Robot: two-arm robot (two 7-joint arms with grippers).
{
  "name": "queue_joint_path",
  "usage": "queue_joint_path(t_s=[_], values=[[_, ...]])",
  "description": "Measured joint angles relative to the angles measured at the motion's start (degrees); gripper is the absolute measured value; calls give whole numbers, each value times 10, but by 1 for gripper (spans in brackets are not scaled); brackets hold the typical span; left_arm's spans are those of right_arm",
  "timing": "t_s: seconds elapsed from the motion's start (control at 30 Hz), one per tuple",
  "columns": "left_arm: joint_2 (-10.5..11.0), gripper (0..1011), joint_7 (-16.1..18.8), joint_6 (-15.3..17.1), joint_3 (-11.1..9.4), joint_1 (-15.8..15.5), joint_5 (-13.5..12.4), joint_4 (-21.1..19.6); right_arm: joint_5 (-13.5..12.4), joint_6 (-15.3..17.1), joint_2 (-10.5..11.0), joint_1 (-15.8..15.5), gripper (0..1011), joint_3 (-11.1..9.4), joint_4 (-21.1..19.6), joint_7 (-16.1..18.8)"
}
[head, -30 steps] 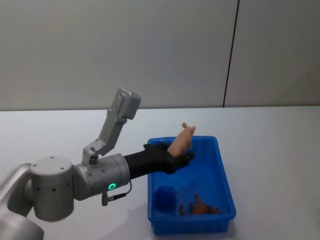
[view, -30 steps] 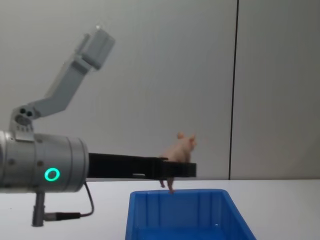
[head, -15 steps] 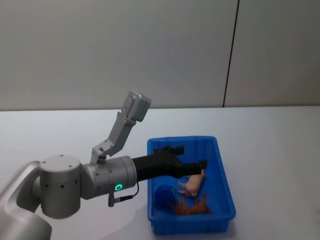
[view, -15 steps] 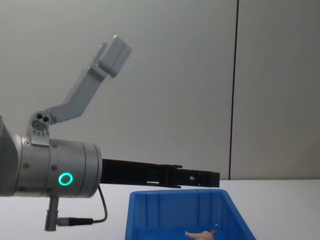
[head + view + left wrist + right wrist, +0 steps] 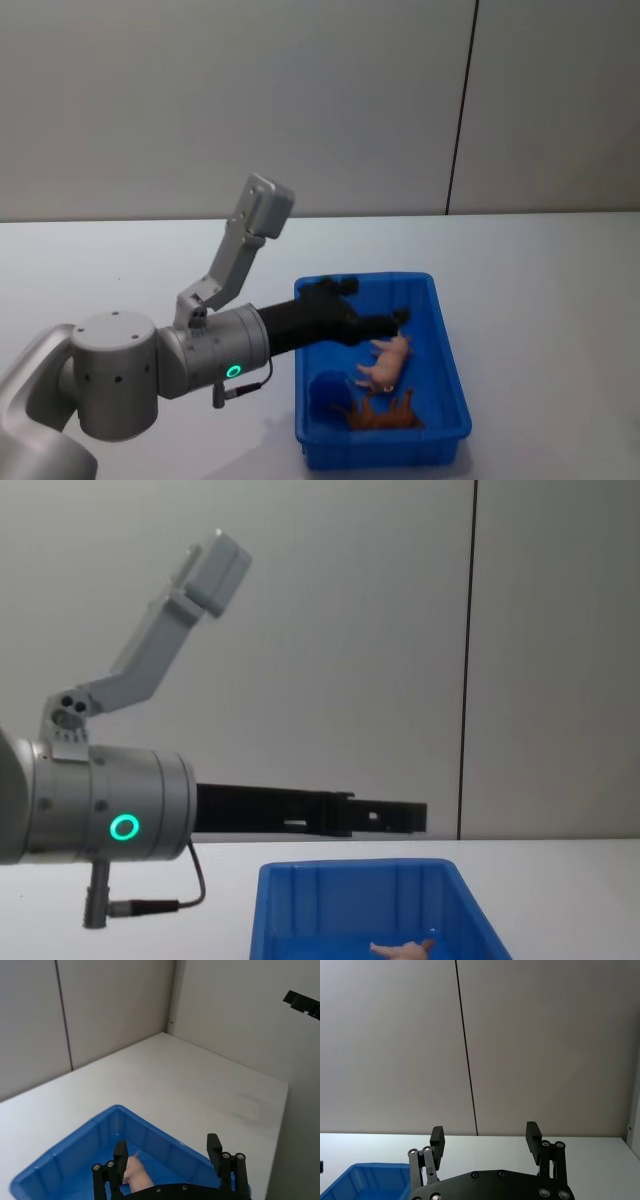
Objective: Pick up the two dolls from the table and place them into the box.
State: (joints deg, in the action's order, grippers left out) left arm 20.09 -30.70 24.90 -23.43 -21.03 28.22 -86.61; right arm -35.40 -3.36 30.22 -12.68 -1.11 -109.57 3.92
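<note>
my left gripper (image 5: pixel 372 303) hangs over the middle of the box (image 5: pixel 448 360), fingers spread and holding nothing. in the left wrist view the two fingertips (image 5: pixel 120 1153) stand well apart with the blue bin below them and a bit of the pink doll (image 5: pixel 134 1174) showing between. from the chest view the arm reaches level across, above the box rim (image 5: pixel 350 865), so the gripper is clear of the walls.

the pink doll (image 5: pixel 388 361) lies on its side on the box floor, just beneath and a little nearer me than the fingertips. the brown doll (image 5: pixel 382 414) lies close beside it, toward the near wall of the box. the box sits on the table (image 5: pixel 540 300), and i see no doll on the bare tabletop around it.

my right gripper (image 5: pixel 485 1142) is parked off to the side, fingers spread and empty, looking across the table at the wall with a corner of the box low in its view.

as i judge it, both dolls are in and the placing step is finished; this is the release of the second one. what the next move calls for is simple: lift or draw the left arm back without catching the box rim, and bring it to rest. nothing looks left to pick up.
</note>
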Motion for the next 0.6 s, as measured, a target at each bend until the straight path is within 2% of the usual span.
queue_joint_path(t_s=[0.6], values=[[34,1001,139,-85,17,48,-8,-77,0,0,0,0,1001,0,0,0]])
